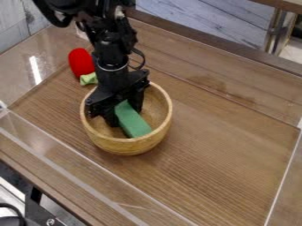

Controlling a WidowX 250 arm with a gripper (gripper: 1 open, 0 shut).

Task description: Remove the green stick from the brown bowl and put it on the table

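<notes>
My view past work surface: clear plastic walls point(35, 163) fence edges, glare streaks on left panel. Grey plank floor point(200, 22) beyond far side. Wooden furniture leg point(278, 35) at top right corner. Light even, soft, daylight-like.
</notes>
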